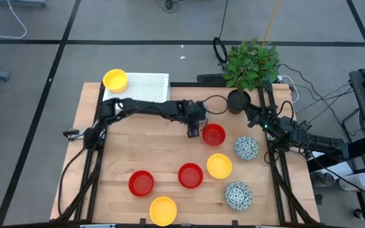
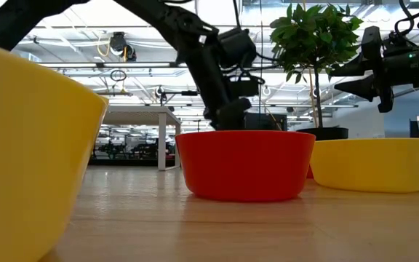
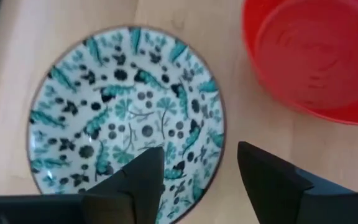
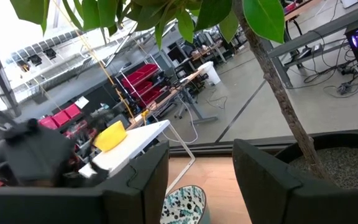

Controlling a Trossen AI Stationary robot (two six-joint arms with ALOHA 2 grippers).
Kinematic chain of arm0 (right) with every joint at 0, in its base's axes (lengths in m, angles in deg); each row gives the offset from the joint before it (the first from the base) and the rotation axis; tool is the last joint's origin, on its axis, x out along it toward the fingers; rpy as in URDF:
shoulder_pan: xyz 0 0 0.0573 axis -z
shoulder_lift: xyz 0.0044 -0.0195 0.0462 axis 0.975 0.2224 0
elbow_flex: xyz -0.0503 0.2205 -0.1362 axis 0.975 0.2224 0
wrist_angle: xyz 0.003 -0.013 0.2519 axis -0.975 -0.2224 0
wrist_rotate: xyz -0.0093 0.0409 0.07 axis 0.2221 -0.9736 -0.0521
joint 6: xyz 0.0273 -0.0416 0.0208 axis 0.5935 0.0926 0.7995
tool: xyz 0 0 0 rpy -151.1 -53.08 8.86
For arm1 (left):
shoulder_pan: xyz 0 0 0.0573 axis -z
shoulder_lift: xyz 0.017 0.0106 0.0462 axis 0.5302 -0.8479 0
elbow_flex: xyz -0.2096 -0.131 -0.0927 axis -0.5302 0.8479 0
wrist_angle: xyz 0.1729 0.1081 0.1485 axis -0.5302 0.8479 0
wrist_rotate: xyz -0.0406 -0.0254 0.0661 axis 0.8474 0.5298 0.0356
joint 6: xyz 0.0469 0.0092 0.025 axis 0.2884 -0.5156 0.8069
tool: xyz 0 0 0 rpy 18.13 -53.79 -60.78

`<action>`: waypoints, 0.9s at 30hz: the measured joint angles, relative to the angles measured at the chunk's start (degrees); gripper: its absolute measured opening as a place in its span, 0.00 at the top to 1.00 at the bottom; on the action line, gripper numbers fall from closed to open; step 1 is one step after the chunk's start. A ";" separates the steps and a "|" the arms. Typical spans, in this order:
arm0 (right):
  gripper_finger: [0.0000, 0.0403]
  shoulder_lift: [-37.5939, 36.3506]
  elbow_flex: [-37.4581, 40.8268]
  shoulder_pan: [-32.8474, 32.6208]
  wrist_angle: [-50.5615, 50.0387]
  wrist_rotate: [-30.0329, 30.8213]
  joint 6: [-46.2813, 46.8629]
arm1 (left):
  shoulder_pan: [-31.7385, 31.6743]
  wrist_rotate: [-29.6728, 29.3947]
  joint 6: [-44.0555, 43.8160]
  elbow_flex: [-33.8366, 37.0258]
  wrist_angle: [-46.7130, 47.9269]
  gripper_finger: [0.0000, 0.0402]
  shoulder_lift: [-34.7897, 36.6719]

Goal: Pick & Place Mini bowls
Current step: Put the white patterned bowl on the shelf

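My left gripper (image 1: 194, 132) (image 3: 201, 150) is open and points steeply down over a white bowl with a blue-green leaf pattern (image 3: 126, 118). One finger stands over the bowl's inside and the other outside its rim. In the high view the gripper hides this bowl. A red bowl (image 1: 213, 134) (image 3: 316, 56) rests on the table right beside it. Two more patterned bowls (image 1: 246, 148) (image 1: 238, 195), two red ones (image 1: 190, 175) (image 1: 141, 183) and two yellow ones (image 1: 218, 165) (image 1: 163, 210) rest on the table nearer the front. My right gripper (image 1: 252, 115) (image 4: 199, 152) waits open at the far right.
A black pot (image 1: 236, 100) with a leafy plant (image 1: 252, 63) stands at the far right, close to my right gripper. A white perforated tray (image 1: 143, 85) at the far left carries a yellow bowl (image 1: 115, 80). A cable loop (image 1: 215, 104) lies near the pot.
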 joint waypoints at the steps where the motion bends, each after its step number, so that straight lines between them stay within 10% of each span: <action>1: 0.59 0.00 0.00 0.00 -0.02 0.00 0.00 | -0.23 0.69 -0.25 0.00 -0.21 0.51 -0.46; 14: 0.59 0.00 -0.01 0.01 -0.02 -0.01 0.00 | -0.72 1.03 4.39 -0.12 -0.39 0.96 -1.13; 27: 0.59 0.00 0.01 0.01 -0.02 -0.01 0.00 | 2.53 2.49 3.86 -0.42 0.77 0.96 7.03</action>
